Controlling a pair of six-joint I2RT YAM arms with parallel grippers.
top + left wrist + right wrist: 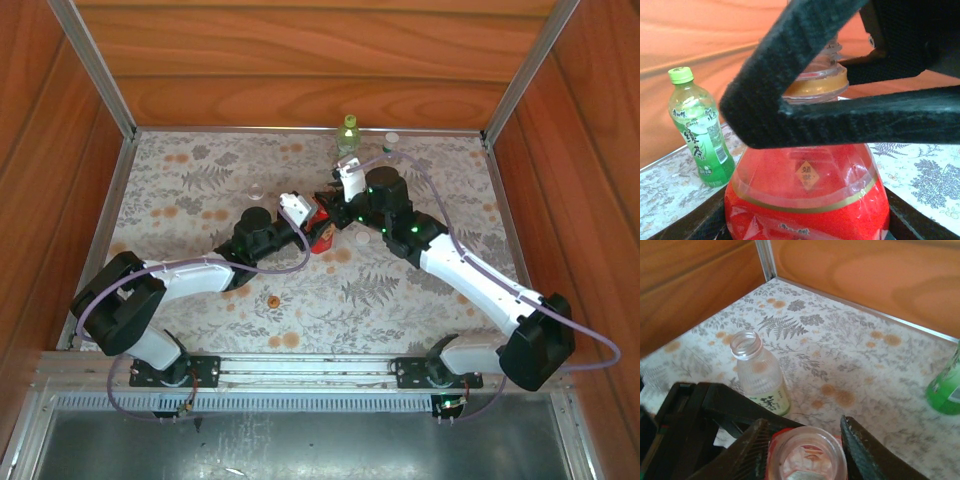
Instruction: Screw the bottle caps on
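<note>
Above the floral surface (200,180) the left gripper (308,222) and right gripper (805,437) bracket the capless red bottle (805,200), grips we cannot judge, and slack could tip it.

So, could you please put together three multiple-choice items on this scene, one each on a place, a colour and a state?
1. Where does the green-labelled bottle stand? A at the table's far edge; B at its near edge; C at its left edge.
2. What colour is that bottle's cap? A white; B orange-red; C yellow-green.
3. How is the red bottle's mouth? A capped; B open, with no cap; C plugged with a cork.
Answers: 1 A, the top view shows it upright at the far edge; 2 C, the left wrist view shows the cap as lime-coloured; 3 B, the right wrist view looks straight down into its bare rim.
</note>
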